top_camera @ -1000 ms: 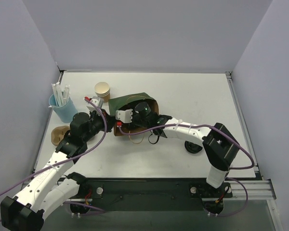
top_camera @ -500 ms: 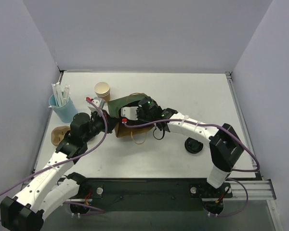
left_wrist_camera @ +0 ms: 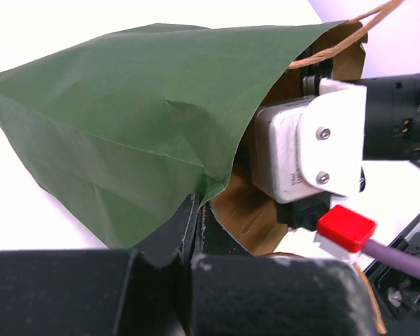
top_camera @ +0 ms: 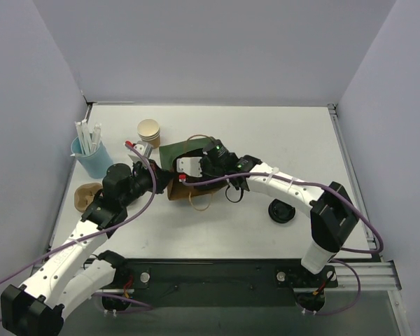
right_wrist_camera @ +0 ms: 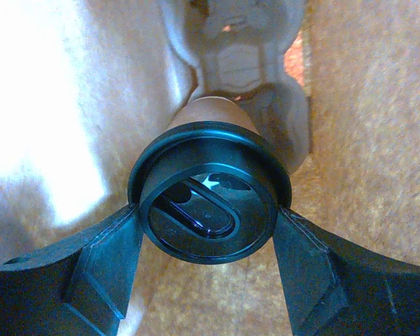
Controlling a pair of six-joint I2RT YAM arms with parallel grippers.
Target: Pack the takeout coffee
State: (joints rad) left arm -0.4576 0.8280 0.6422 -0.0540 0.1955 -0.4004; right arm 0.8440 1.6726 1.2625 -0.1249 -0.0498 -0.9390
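The coffee (right_wrist_camera: 208,210) sits between the fingers of the right gripper (right_wrist_camera: 207,220), which clamp its black lid from both sides deep inside the bag (left_wrist_camera: 126,126). The cup's brown body points away toward a grey moulded tray (right_wrist_camera: 245,42) further in. The bag stands upright mid-table, mouth up, with its mouth edge pinched in the closed left gripper (left_wrist_camera: 196,213). At the left a blue cup (top_camera: 92,165) holds straws (top_camera: 87,134), a paper cup (top_camera: 149,130) stands just beyond the bag, and a loose lid (top_camera: 281,211) lies to the right.
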